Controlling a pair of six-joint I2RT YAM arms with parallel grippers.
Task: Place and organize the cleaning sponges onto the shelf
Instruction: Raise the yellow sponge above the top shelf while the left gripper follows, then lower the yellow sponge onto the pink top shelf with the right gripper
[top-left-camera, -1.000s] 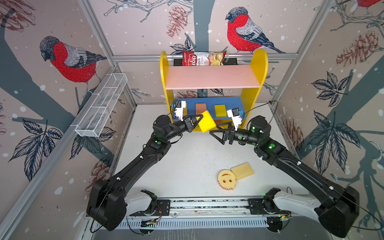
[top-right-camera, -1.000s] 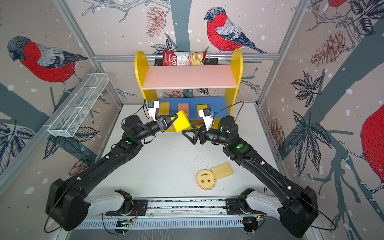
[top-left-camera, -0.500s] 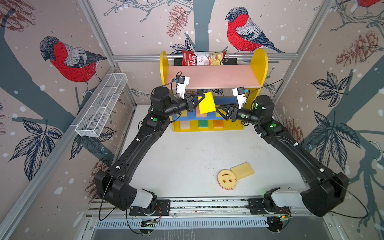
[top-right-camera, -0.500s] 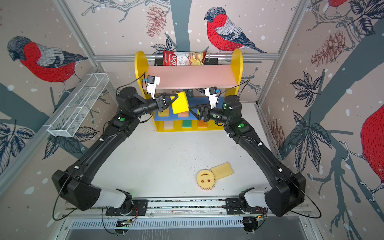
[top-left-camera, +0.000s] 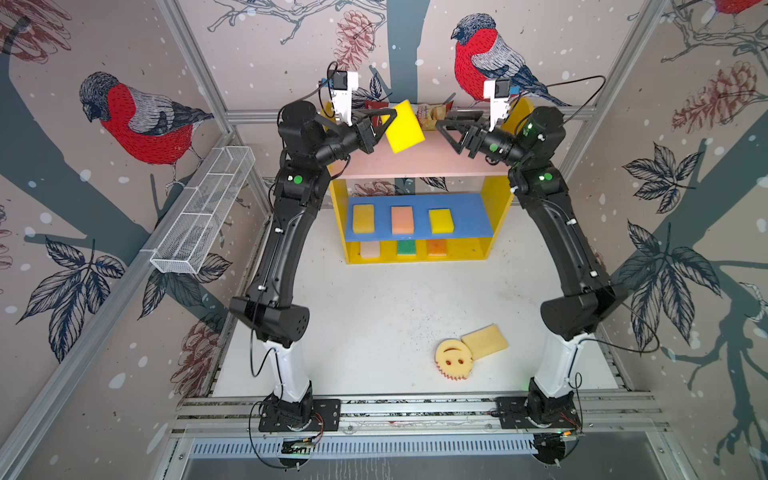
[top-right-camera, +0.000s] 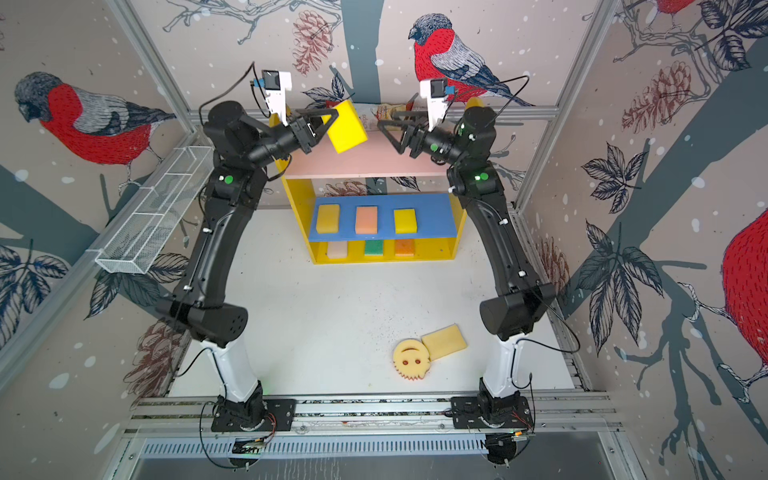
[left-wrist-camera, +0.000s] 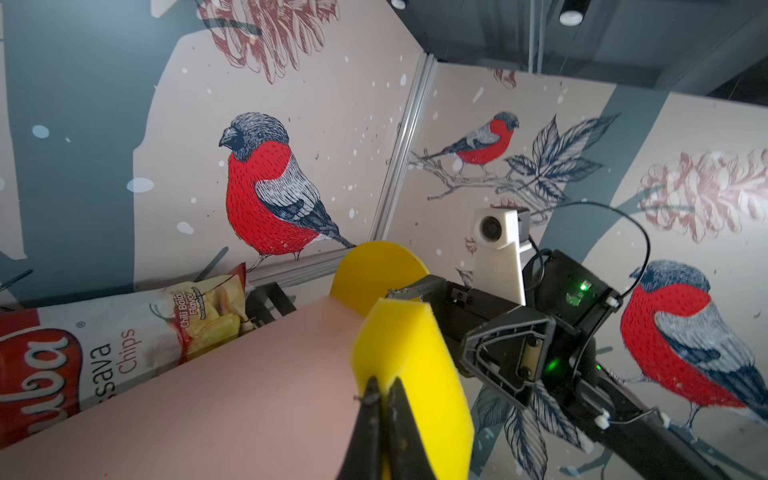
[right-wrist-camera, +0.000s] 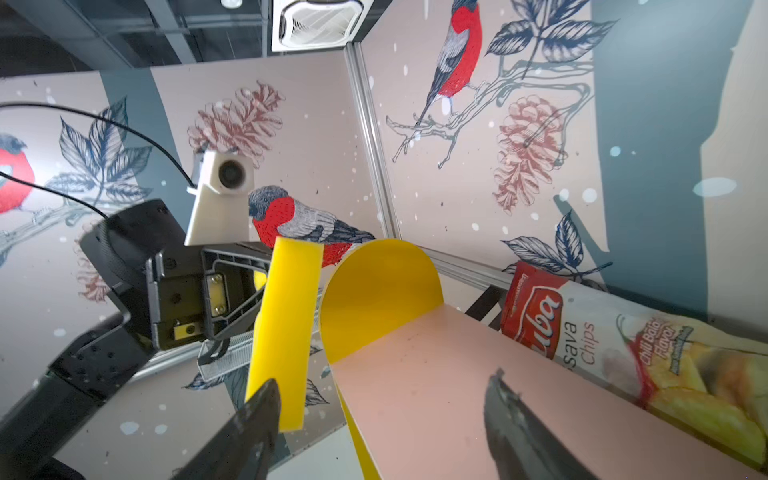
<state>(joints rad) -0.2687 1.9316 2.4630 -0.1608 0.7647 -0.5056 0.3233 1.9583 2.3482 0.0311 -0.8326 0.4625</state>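
**Two overhead eyes, two wrist cameras**

Both top views look steeply down from high overhead and frame the whole scene, with the shelf (top-left-camera: 465, 249) at upper centre. Each wrist view sits close, looking low across the pink board (left-wrist-camera: 208, 395) from opposite ends. Both share the chips bag (right-wrist-camera: 582, 332).

I get bright, even light in both top views, falling from ceiling lamps (left-wrist-camera: 571, 16) overhead; shadows on the white floor (top-left-camera: 374, 311) are faint. The wide lenses stretch the frame corners. Close to the lens in the wrist views, fingertips (right-wrist-camera: 257, 415) blur softly.
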